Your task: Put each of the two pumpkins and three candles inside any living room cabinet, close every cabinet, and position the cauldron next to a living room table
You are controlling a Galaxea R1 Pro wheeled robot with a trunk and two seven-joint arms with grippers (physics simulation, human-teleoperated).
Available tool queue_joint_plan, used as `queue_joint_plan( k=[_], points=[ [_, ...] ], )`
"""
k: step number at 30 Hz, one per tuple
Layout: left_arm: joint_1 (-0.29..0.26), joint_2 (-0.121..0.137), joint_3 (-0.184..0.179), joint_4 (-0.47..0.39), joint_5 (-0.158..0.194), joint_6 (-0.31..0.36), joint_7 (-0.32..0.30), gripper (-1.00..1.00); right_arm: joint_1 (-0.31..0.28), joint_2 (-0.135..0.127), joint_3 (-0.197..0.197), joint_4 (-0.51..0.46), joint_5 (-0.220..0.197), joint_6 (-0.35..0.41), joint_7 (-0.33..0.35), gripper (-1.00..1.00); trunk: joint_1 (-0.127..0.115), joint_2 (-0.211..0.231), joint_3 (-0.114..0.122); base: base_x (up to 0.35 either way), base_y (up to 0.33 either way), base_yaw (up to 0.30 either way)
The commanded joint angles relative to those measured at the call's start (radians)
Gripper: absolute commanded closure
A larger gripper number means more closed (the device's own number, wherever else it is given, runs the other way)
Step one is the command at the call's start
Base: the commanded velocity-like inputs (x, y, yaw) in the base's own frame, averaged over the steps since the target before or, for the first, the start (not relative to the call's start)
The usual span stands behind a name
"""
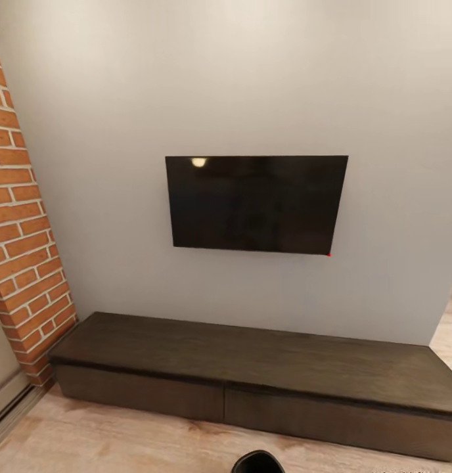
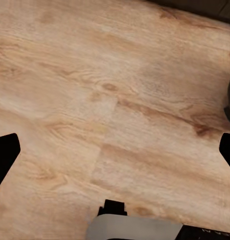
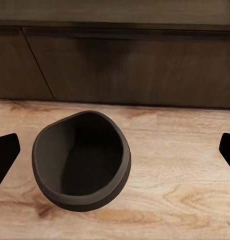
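Observation:
The long dark-brown cabinet (image 1: 252, 368) stands against the grey wall with both drawer fronts shut. Its fronts (image 3: 130, 70) also show in the right wrist view. On the wooden floor just in front of it sits the cauldron (image 3: 82, 160), a dark, empty, bowl-shaped pot; its black rim (image 1: 257, 462) peeks in at the head view's bottom edge. My right gripper (image 3: 115, 152) hangs open over the cauldron, fingers wide apart and clear of it. My left gripper (image 2: 117, 150) is open above bare floor. Pumpkins, candles and table are out of view.
A black TV (image 1: 255, 203) hangs on the wall above the cabinet. The brick fireplace column (image 1: 22, 249) rises at the left, beside the cabinet's end. Light wood floor (image 2: 115, 100) runs in front of the cabinet.

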State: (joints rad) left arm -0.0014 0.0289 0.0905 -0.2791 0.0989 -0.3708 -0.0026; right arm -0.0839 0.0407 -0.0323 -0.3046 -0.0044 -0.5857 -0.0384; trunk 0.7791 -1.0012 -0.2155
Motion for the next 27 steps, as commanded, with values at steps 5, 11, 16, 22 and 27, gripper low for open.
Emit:
queue_joint_plan(
  k=[5,11,16,22,27],
  points=[
    [0.0,0.0,-0.005,0.0,0.01,-0.003,-0.001,-1.0,-0.001,0.001,-0.003,-0.001,0.001,-0.004,0.0,-1.0,0.001,-0.001,0.0,0.207,0.251,-0.209],
    [0.0,0.0,-0.006,0.0,0.01,-0.003,-0.001,-1.0,-0.001,0.003,-0.002,0.001,0.007,-0.005,0.001,-1.0,0.001,-0.001,0.0,0.051,0.049,-0.031],
    [0.0,0.0,-0.005,0.0,0.01,-0.003,0.0,-1.0,0.0,0.006,0.002,0.004,0.008,-0.005,0.002,-1.0,0.001,-0.001,0.0,0.007,0.007,-0.004],
    [0.0,0.0,-0.005,0.0,0.01,-0.003,0.0,-1.0,-0.001,0.008,0.007,0.005,0.009,-0.011,0.004,-1.0,0.001,-0.001,0.001,0.001,0.001,-0.064],
    [0.0,0.0,-0.005,0.0,0.01,-0.003,0.0,-1.0,-0.001,0.008,0.008,0.006,0.009,-0.012,0.006,-1.0,0.001,-0.001,0.003,0.0,0.0,-0.228]
  ],
)
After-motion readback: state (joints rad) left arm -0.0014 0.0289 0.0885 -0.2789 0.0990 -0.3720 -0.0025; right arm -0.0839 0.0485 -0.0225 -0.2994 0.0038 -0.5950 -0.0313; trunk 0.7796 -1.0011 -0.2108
